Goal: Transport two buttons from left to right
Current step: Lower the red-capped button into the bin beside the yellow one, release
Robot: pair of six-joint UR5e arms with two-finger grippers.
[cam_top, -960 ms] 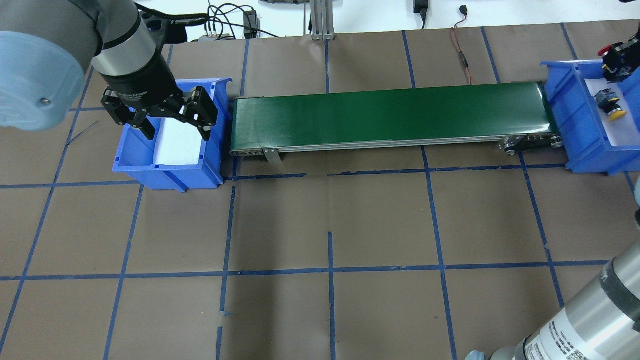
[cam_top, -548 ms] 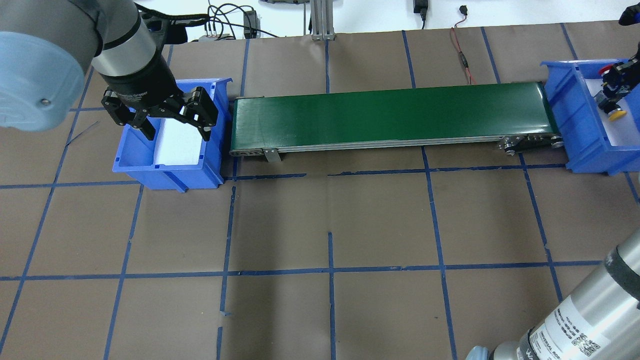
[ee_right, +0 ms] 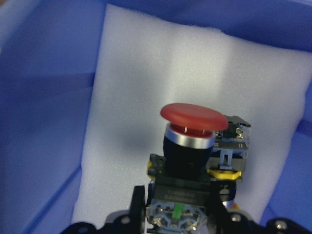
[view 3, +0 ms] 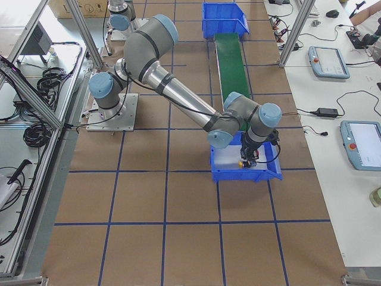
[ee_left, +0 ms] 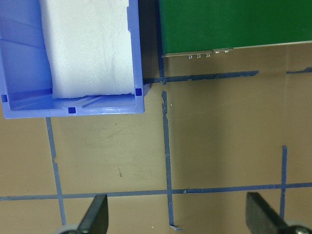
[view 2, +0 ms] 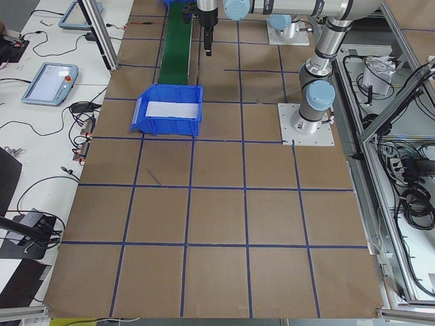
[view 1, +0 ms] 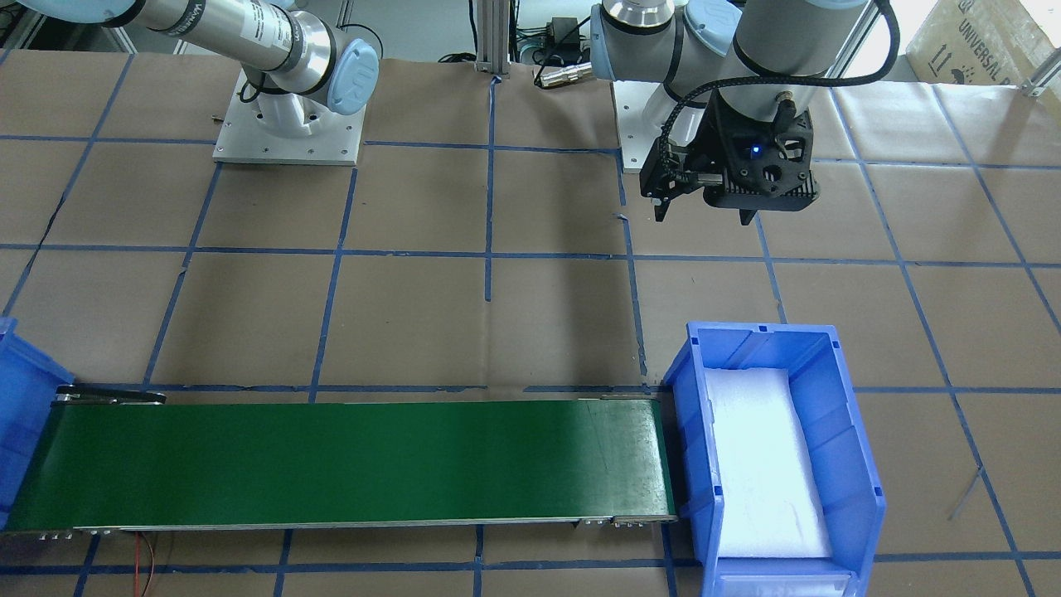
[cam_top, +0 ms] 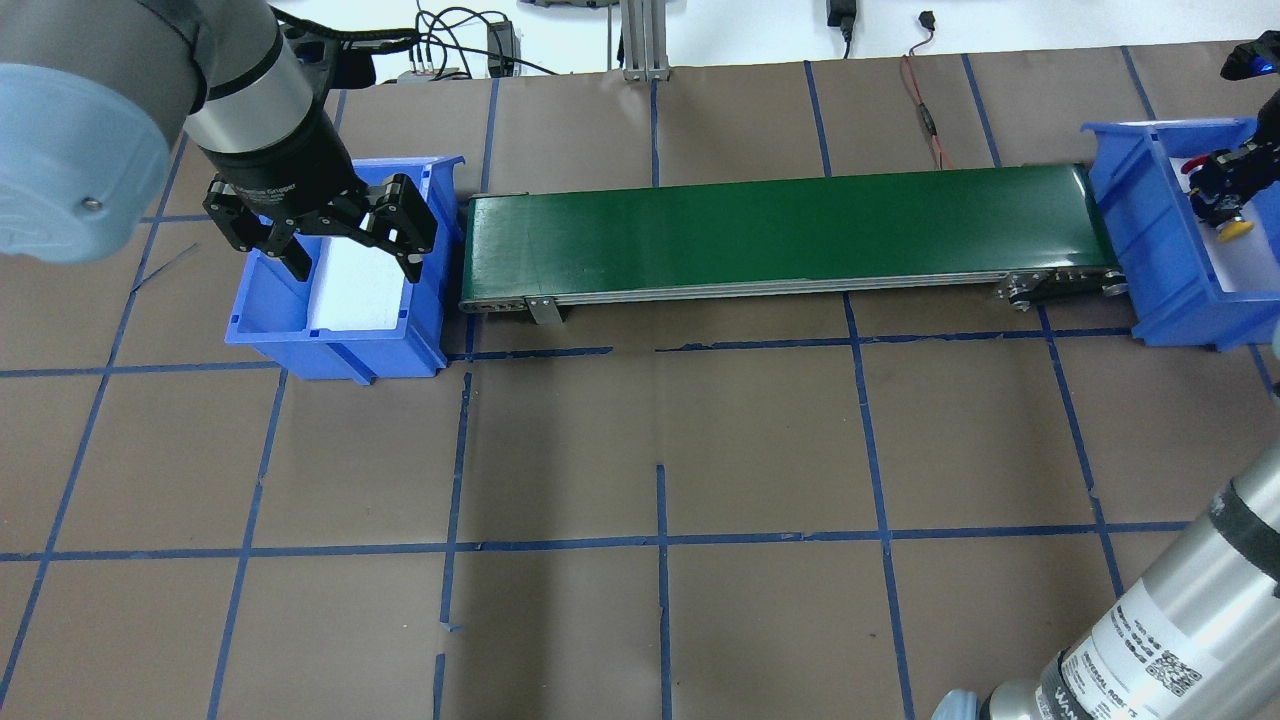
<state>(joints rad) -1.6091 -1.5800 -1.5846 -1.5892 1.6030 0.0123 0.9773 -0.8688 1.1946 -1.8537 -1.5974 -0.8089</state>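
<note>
Your right gripper (ee_right: 178, 220) is clamped on the red button (ee_right: 193, 127) by its contact block, over the white foam of the right bin (cam_top: 1125, 215) at the conveyor's (cam_top: 780, 230) 3 o'clock end, seen from overhead. The yellow button (cam_top: 1236, 227) lies on that foam, just at the red one's 5 o'clock. Your left gripper (ee_left: 178, 217) is spread wide and holds nothing, above the surface (cam_top: 660, 420) near the left bin (cam_top: 335, 350).
</note>
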